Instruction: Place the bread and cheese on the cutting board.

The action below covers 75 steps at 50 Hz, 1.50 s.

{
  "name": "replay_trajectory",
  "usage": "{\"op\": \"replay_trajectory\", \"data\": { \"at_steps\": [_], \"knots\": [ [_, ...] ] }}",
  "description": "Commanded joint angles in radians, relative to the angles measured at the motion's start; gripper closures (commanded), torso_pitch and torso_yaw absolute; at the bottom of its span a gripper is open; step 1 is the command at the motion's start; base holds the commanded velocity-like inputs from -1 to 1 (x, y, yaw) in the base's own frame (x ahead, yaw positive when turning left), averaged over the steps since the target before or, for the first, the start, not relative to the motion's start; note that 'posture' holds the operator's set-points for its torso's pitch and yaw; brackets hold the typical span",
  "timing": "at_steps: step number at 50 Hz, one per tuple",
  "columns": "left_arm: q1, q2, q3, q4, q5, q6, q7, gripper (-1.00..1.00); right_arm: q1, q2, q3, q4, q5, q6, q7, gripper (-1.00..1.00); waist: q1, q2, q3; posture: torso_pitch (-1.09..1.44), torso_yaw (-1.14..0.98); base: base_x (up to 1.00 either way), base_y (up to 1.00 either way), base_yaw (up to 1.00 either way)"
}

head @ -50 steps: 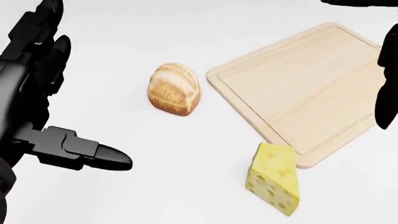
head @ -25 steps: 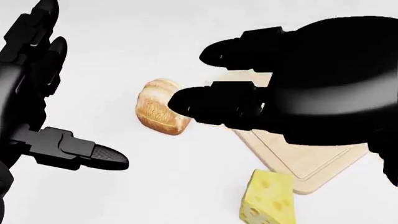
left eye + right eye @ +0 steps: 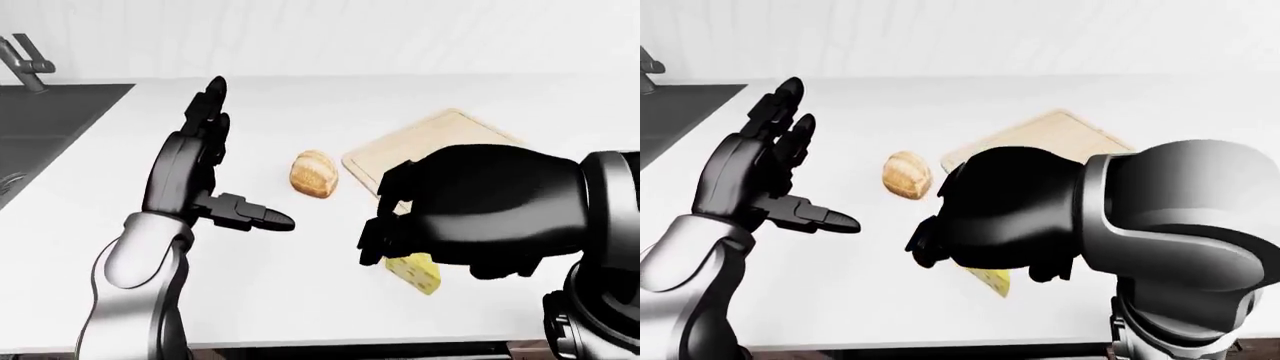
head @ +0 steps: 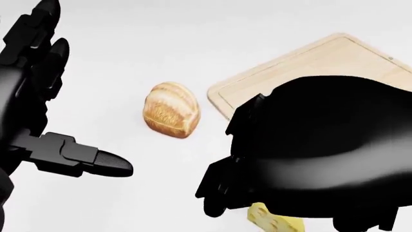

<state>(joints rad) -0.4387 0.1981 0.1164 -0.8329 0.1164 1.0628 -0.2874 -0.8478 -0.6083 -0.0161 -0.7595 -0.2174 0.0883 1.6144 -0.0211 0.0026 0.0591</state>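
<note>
Lowered since half a second ago, the black right hand (image 3: 470, 217) hovers over the yellow holed cheese wedge (image 3: 415, 271), fingers curled, grip unclear. Left hand (image 3: 200, 169) spread open. Golden bread loaf (image 4: 170, 110) lies lengthwise toward the view's top beside the wooden cutting board (image 4: 322, 58).

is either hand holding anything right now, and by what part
Left hand is open and empty. Right hand hovers over the cheese; whether it grips it cannot be told.

Golden-brown bread (image 4: 171, 109), yellow cheese (image 3: 415, 271), pale wood cutting board (image 3: 420, 145), seemingly black hands
</note>
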Motion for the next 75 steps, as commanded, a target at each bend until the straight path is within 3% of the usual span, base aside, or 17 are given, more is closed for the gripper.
{"op": "replay_trajectory", "data": {
  "at_steps": [1,12,17,24,28,34,41,47,58,66,69,72,75],
  "knots": [
    [-0.023,0.006,0.007,-0.028,0.003,-0.025,0.005,-1.0,-0.003,0.007,-0.019,-0.015,-0.018,0.009,0.0,-0.29,0.0,0.0,-0.021,0.0,0.0,0.0,0.0,0.0],
    [-0.024,0.006,0.005,-0.026,0.004,-0.026,0.004,-1.0,0.081,0.062,-0.056,0.032,-0.05,-0.102,0.0,-0.16,0.001,-0.001,-0.027,0.0,0.0,0.0,0.0,0.0],
    [-0.022,0.005,0.003,-0.031,0.006,-0.023,0.006,-1.0,0.145,0.111,-0.086,0.053,-0.075,-0.179,0.0,-0.15,0.001,-0.008,-0.031,0.0,0.0,0.0,0.0,0.0],
    [-0.001,-0.004,0.006,-0.023,0.003,-0.05,0.007,-1.0,0.252,0.197,-0.09,0.035,-0.119,-0.261,0.0,-0.17,0.002,-0.007,-0.036,0.0,0.0,0.0,0.0,0.0],
    [-0.002,-0.004,0.005,-0.03,0.001,-0.044,0.008,-1.0,0.257,0.217,-0.098,0.021,-0.116,-0.257,0.0,0.25,0.003,-0.001,-0.038,0.0,0.0,0.0,0.0,0.0],
    [0.0,-0.004,0.003,-0.034,0.002,-0.044,0.009,-1.0,0.265,0.237,-0.107,0.048,-0.125,-0.3,-0.022,0.6,0.0,0.001,-0.039,0.0,0.0,0.0,0.0,0.0],
    [0.003,-0.005,0.003,-0.039,0.002,-0.044,0.007,-1.0,0.223,0.243,-0.1,0.053,-0.122,-0.278,-0.051,1.0,-0.001,0.003,-0.039,0.0,0.0,0.0,0.0,0.0],
    [0.005,-0.006,0.003,-0.04,0.001,-0.046,0.007,-1.0,0.124,0.233,-0.097,0.064,-0.106,-0.218,-0.074,1.0,-0.004,0.006,-0.033,0.0,0.0,0.0,0.0,0.0],
    [0.001,-0.002,0.005,-0.036,0.002,-0.044,0.006,-1.0,-0.293,0.085,-0.131,0.275,-0.031,-0.092,-0.142,1.0,-0.016,0.015,-0.007,0.0,0.0,0.0,0.0,0.0],
    [-0.028,0.012,-0.011,-0.028,0.016,-0.032,-0.003,-1.0,-0.395,0.02,-0.128,0.572,-0.065,-0.258,-0.221,1.0,0.004,-0.004,-0.008,0.0,0.0,0.0,0.0,0.0],
    [-0.072,0.058,-0.024,0.043,0.042,-0.076,-0.039,-1.0,-0.399,0.015,-0.128,0.653,-0.09,-0.324,-0.246,1.0,0.01,-0.008,-0.008,0.0,0.0,0.0,0.0,0.0],
    [-0.218,0.152,-0.04,0.303,0.089,-0.231,-0.127,-1.0,-0.388,0.005,-0.132,0.74,-0.124,-0.395,-0.279,1.0,0.015,-0.015,-0.004,0.0,0.0,0.0,0.0,0.0],
    [-0.396,0.221,-0.076,0.506,0.156,-0.324,-0.273,-1.0,-0.356,-0.002,-0.139,0.772,-0.141,-0.435,-0.299,1.0,0.021,-0.016,-0.007,0.0,0.0,0.0,0.0,0.0]
  ]
}}
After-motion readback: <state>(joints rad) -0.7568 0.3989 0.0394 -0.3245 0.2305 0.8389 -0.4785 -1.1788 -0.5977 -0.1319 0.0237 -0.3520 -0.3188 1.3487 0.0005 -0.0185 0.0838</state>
